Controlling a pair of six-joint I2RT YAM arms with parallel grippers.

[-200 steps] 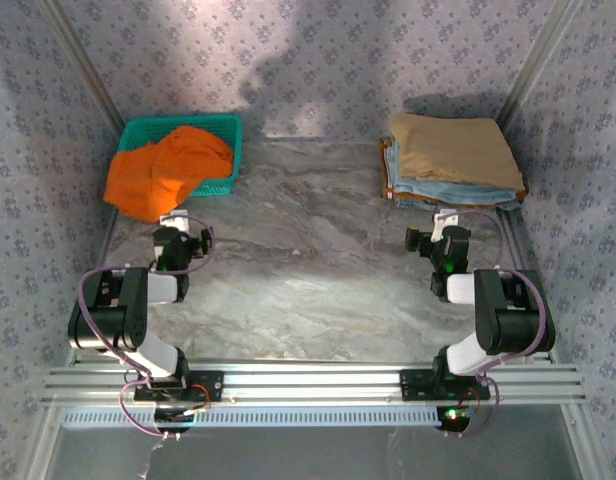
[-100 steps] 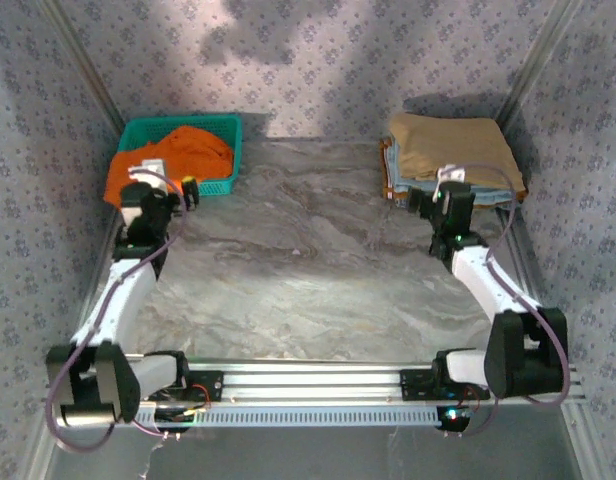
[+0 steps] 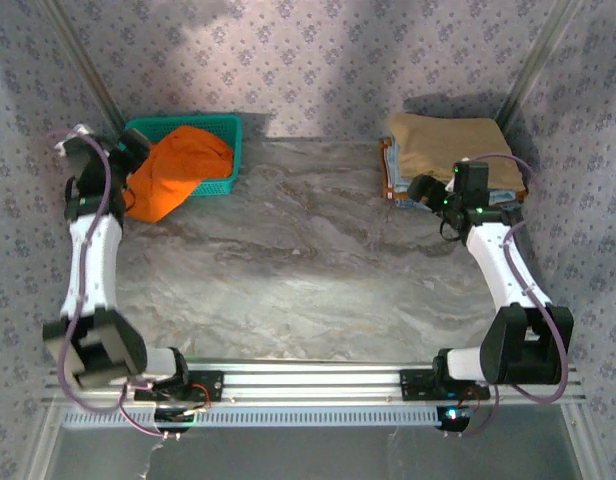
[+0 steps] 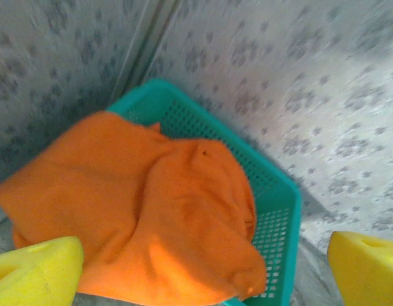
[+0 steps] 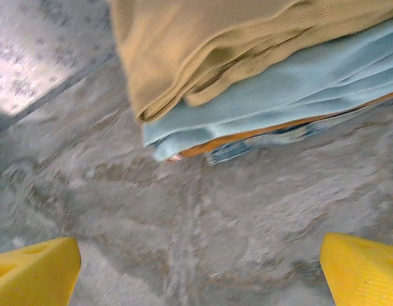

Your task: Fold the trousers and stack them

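Marble table (image 3: 308, 280), trousers (image 4: 152, 210) hide most of basket (image 4: 281, 201), L end effector (image 4: 201, 268), R end effector (image 5: 200, 268) spread empty, tips cropped

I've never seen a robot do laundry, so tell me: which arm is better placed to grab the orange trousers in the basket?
Likely left: the left gripper hangs open right by the trousers spilling over the teal basket, while the right gripper is across the table at the folded stack.
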